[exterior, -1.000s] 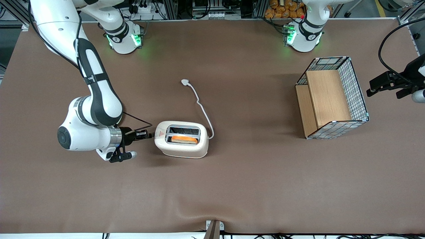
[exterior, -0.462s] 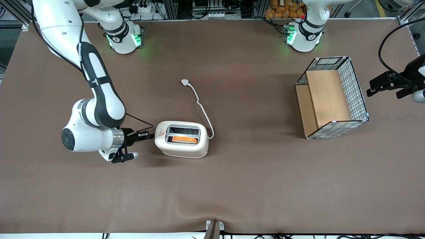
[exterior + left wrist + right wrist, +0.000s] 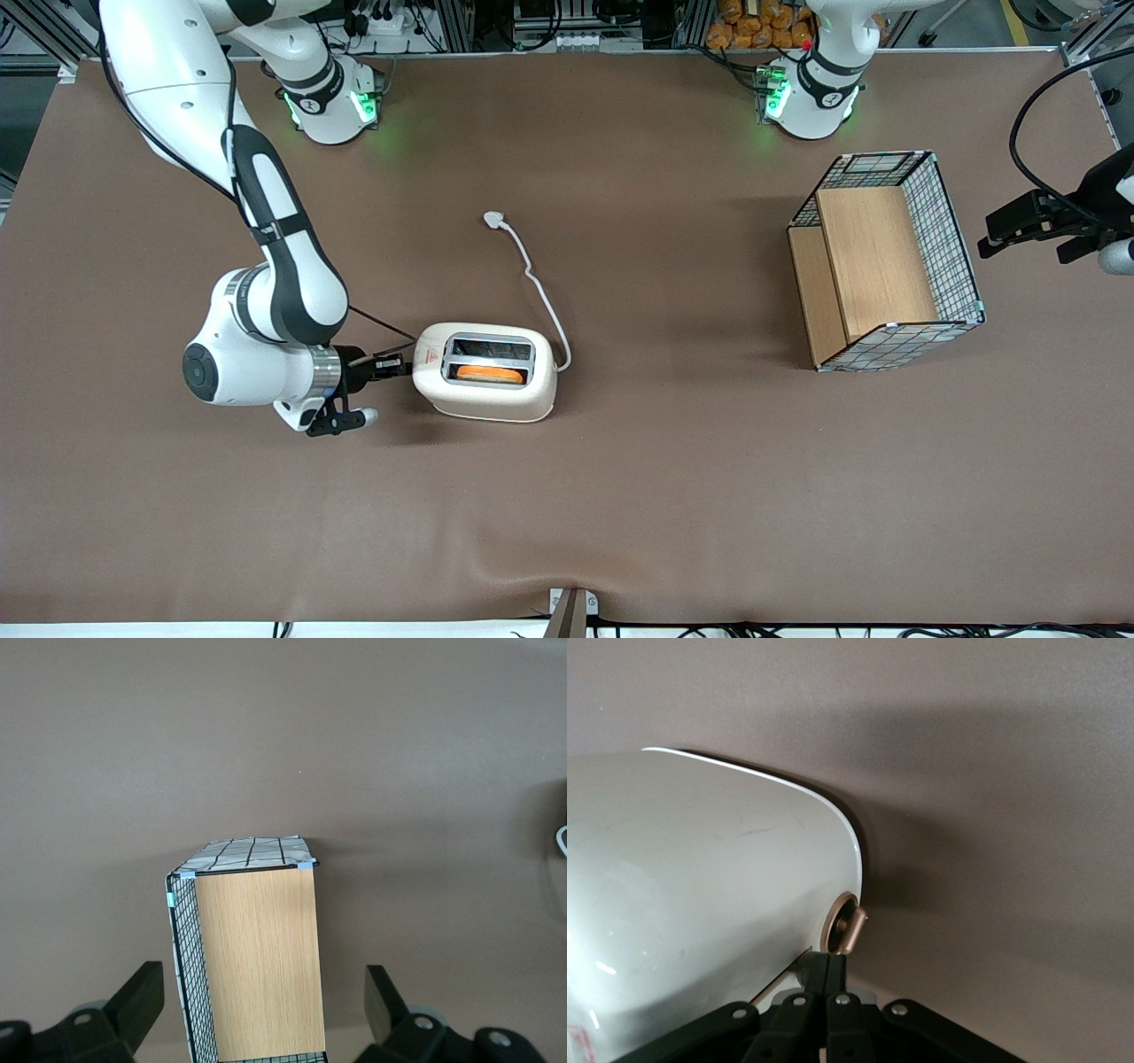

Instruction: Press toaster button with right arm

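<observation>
Now the gripper (image 3: 396,365) slants steeply down above the surface (image 3: 620,496), its tip pushed up against the short end of the toaster (image 3: 486,383) that carries the red mark (image 3: 429,357). In the wrist view the gripper (image 3: 833,970) shows its two fingers (image 3: 819,967) pressed together with no gap, closed on nothing, and they touch the toaster's end wall (image 3: 700,904) just beside the button (image 3: 851,928). That button is a small round knob standing out of a ringed hole low on the rounded end; it sits right next to the fingers, but whether they bear on it or only on the wall beside it cannot be told.

The right arm (image 3: 266,292) reaches down from its base and bends at the wrist, its silver ring (image 3: 325,372) next to the gripper on the side away from the toaster.

The toaster stands upright on the surface, well toward the working arm's end. Of its two slots (image 3: 488,347), the one nearer the front camera holds an orange slice (image 3: 489,374); the other looks dark. A white cord (image 3: 536,292) leaves the toaster's end away from the gripper and curves off to a plug (image 3: 493,218) lying farther from the front camera than the toaster.

A wire basket (image 3: 886,261) with a wooden insert (image 3: 257,961) stands well apart from the toaster, toward the parked arm's end.
</observation>
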